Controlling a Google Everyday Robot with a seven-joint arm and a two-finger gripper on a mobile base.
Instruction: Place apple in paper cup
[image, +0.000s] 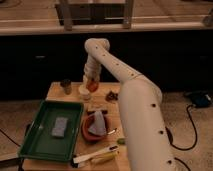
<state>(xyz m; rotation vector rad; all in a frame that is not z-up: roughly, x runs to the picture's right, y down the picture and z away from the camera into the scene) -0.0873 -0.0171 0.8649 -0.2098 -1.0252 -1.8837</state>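
The apple is a small orange-red fruit held at the tip of my gripper, at the back of the wooden table. The gripper points down from the white arm and is shut on the apple. The paper cup is short and pale, and stands just left of and slightly below the apple, touching or nearly touching it. The apple is above the cup's right rim, not inside it.
A darker brown cup stands left of the paper cup. A red-brown bowl with a grey item sits mid-table. A green tray holds a grey sponge. A dark small object and front utensils lie nearby.
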